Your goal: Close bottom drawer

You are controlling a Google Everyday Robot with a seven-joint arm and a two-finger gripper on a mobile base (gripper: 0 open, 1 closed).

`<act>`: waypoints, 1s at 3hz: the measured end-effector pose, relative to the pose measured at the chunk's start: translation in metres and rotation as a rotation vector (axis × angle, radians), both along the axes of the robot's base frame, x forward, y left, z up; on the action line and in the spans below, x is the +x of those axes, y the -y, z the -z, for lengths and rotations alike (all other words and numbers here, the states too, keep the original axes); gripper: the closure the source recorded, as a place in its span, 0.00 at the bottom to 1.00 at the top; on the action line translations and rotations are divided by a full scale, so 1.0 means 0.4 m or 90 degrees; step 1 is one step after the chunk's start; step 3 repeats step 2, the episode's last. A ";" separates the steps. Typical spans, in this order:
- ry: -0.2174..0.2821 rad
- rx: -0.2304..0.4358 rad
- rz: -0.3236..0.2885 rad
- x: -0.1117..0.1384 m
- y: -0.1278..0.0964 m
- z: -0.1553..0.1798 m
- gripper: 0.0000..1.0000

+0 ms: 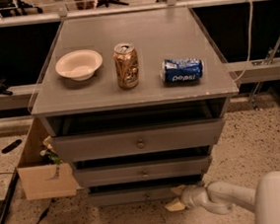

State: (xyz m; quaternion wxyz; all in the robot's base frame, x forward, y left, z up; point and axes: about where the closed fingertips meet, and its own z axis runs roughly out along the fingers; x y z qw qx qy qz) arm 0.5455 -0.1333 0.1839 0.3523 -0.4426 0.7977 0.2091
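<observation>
A cardboard box (37, 181) sits well left of my gripper (176, 199), beside the cabinet (133, 92). The bottom drawer (133, 196) lies just left of the gripper, its front sticking out slightly under a dark gap. The gripper is down near the floor at that drawer's right end; it is spread open.
</observation>
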 end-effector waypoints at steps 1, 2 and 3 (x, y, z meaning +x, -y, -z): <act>0.001 -0.002 0.005 -0.023 -0.002 0.012 0.00; 0.001 -0.002 0.005 -0.024 -0.003 0.012 0.00; 0.001 -0.002 0.005 -0.024 -0.003 0.012 0.00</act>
